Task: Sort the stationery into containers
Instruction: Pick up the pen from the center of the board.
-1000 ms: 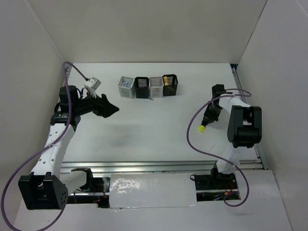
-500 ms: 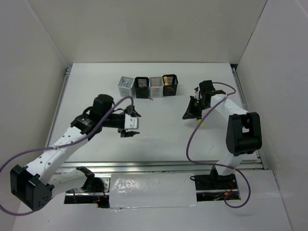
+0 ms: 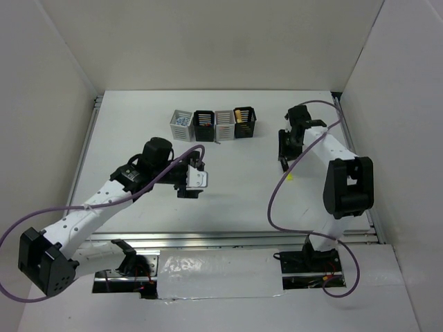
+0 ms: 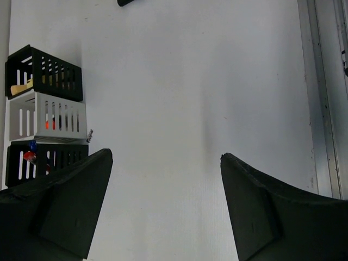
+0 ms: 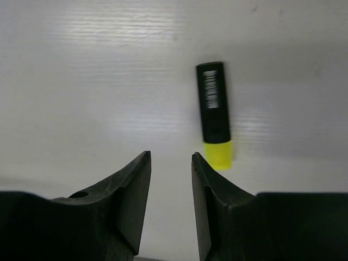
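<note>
At the far side of the table (image 3: 228,207) stands the row of four slatted cups (image 3: 213,124). The left wrist view shows the left gripper (image 4: 166,157) spread wide and empty. Only the right wrist view shows the right gripper (image 5: 171,157) slightly parted, with the yellow-black highlighter (image 5: 213,111) lying flat just beyond.

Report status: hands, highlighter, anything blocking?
Left hand open, empty. Right hand open, empty. Yellow-black highlighter lying loose on the table, just beyond right hand. Nothing seen blocking the cups.
</note>
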`<state>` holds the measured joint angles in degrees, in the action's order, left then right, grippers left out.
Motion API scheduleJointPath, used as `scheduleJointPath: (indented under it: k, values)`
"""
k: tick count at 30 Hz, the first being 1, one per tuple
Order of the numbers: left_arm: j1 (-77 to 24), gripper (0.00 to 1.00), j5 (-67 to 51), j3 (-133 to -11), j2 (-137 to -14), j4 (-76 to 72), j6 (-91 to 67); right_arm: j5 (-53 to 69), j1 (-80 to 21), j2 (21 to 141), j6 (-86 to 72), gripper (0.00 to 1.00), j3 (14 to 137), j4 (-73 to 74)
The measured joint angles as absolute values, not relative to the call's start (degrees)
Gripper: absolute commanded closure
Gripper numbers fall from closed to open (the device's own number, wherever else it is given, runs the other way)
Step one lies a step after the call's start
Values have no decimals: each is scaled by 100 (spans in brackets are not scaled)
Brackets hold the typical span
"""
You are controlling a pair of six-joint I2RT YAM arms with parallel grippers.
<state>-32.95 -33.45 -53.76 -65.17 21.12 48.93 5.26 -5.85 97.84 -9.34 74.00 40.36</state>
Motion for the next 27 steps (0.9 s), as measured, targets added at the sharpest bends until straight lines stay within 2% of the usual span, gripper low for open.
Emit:
scheduleJointPath:
  k: [5,13,20,27]
  values:
    - [-3295,5,-3271,-5328,-6337,2128,4757,-196,-585,10484,-471,57,7452,4032]
    - [-3304,5,-3212,-5260,-6272,2167,4768,-410,-543,11096,-93,55,7664,4104]
    - [-3321,5,-3179,-5124,-6270,2174,4770,-370,-502,11417,145,64,8162,4257]
    - [-3382,5,-3181,-5120,-6274,2176,4775,-338,-499,11684,113,56,8562,4687]
